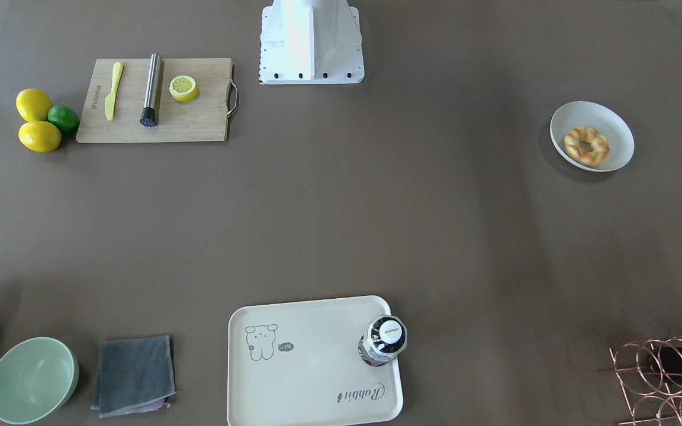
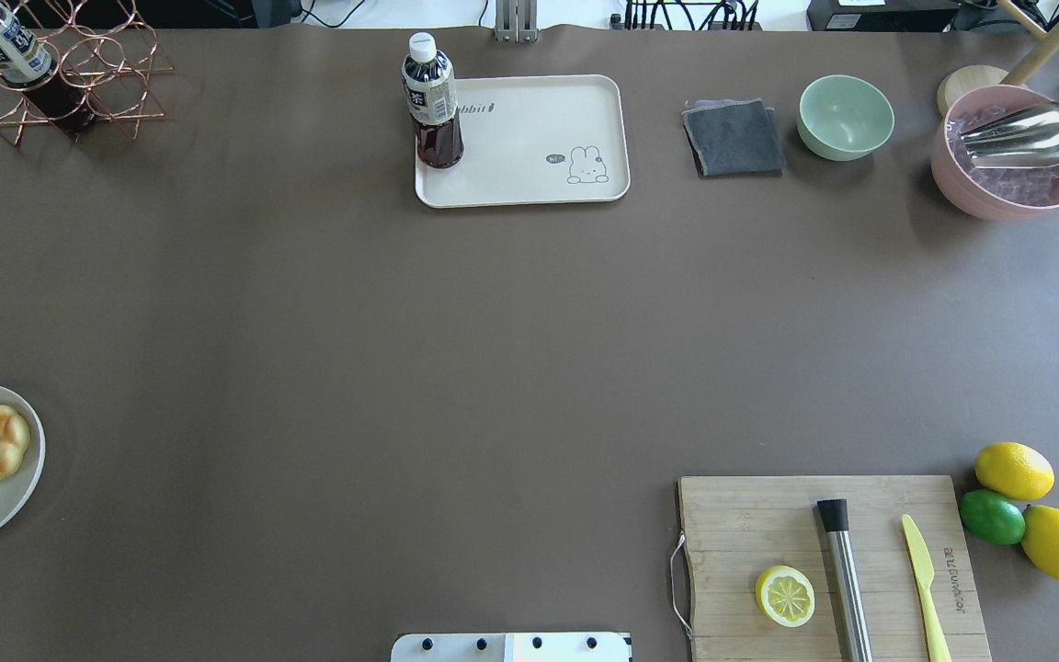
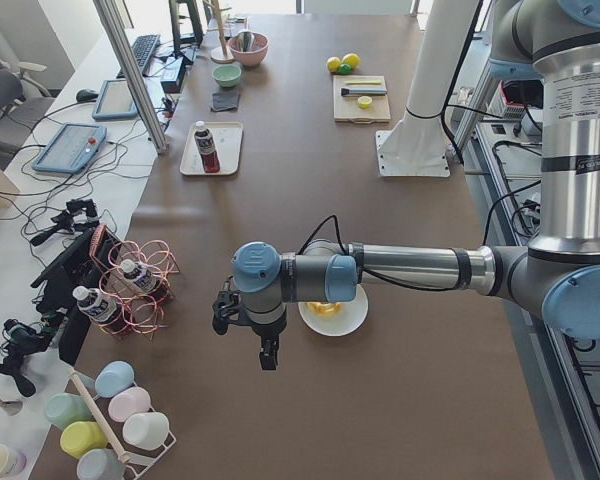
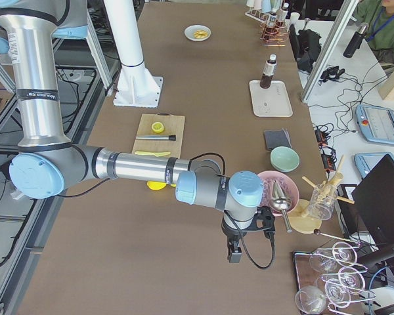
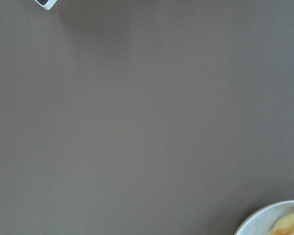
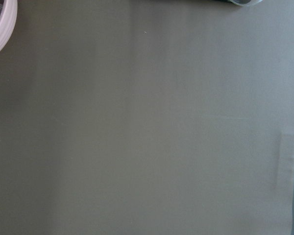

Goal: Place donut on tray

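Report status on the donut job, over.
Left pincer hovers near white bowl, right pincer by pink bowl; state unclear. Donut lies in white bowl. Bottle stands on tray corner, room beside it.

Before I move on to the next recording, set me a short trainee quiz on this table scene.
1. True or false: the golden-yellow twisted ring donut already lies on the cream-white rectangular rabbit tray.
2. What stands on the tray? A) a dark drink bottle with a white cap; B) a green lime; C) a steel tube.
3. Fill in: the donut rests in a round white shallow ____.
Key: 1 false; 2 A; 3 bowl.
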Robot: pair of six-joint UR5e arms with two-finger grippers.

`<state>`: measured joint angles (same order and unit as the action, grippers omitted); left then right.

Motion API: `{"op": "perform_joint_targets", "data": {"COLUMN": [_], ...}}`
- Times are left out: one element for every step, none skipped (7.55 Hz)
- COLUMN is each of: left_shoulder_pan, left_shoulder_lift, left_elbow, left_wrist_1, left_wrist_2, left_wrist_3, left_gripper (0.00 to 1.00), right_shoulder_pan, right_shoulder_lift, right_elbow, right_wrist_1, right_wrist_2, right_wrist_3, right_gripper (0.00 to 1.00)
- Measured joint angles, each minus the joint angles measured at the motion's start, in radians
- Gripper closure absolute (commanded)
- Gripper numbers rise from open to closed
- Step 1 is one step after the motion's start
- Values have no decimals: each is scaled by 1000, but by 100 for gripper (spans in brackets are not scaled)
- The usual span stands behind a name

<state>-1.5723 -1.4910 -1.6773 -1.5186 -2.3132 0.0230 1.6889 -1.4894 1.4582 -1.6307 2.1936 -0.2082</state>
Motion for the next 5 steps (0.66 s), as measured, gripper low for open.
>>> {"op": "perform_joint_targets", "data": {"left_shoulder_pan": [0,0,0,-2,-3], "left_shoulder_lift": [0,1,1,0,-2], "left_elbow": [-1,-3,-5,-7,-14], "left_wrist_1": [0,0,1,0,0], "left_wrist_2": [0,0,-1,-2,-4], "left_wrist_3": [0,0,0,0,0], "left_gripper": [2,2,2,2,2], "right_shoulder_pan": [0,0,0,0,0], "right_shoulder_lift": [0,-1,-2,-3,-4], "right_elbow": [0,0,0,-1,-2], "right_wrist_1": [0,0,0,0,0], "right_wrist_2": [0,0,0,0,0], "right_wrist_3": [0,0,0,-1,-2], "right_gripper": [0,0,0,0,0]}}
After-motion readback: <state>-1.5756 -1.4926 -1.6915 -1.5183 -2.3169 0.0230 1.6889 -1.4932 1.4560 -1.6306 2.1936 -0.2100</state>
